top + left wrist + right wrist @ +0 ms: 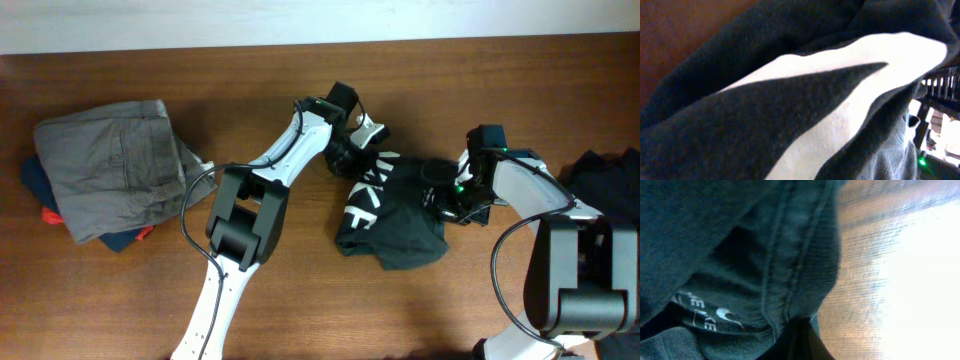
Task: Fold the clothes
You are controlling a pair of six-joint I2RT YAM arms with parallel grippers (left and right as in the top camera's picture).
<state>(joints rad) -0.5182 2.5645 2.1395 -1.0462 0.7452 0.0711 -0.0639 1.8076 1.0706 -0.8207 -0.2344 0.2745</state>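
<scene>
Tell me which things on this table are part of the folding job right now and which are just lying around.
In the job: black garment with white lettering; left claw; right claw; dark heap at the right edge, probably waiting.
Lying about: folded stack at the left, grey on top, apparently done.

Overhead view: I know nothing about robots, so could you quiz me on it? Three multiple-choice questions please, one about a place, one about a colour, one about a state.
1. Where is the stack of clothes? A) left B) centre C) right
2. What colour is its top piece? A) white B) grey C) yellow
3. How does the black shirt lie? A) neatly folded B) spread flat C) crumpled

Answers:
1 A: it sits near the left edge of the table.
2 B: grey trousers lie on top.
3 C: it is bunched in uneven folds at mid-table.
</scene>
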